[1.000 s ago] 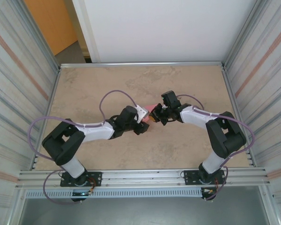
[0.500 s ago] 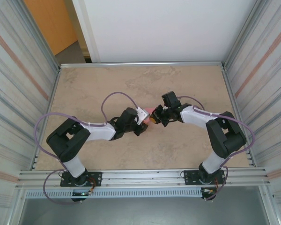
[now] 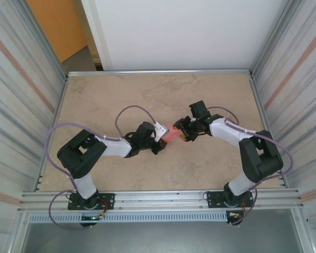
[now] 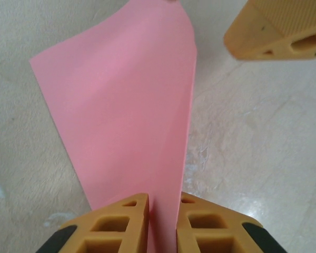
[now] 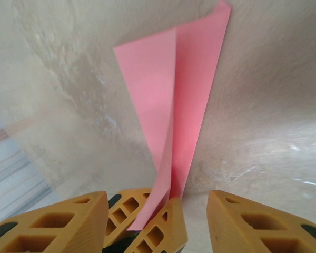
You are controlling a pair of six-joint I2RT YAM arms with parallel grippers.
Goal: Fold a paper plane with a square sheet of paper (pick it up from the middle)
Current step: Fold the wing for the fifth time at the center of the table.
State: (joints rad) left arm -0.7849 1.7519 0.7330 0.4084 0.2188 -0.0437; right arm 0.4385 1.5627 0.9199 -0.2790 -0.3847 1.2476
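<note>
Folding looks nearly done: my left gripper [image 4: 162, 206] pinches the narrow end of the creased pink-red paper plane [image 4: 121, 105] mid-way across the beige marbled tabletop [image 3: 121, 95], my right gripper [image 5: 158, 203] gapes empty just right of it, and I judge only wing-shaping remains.

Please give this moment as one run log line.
left pincer: shut on plane | right pincer: open, not gripping | plane: folded, pink
</note>
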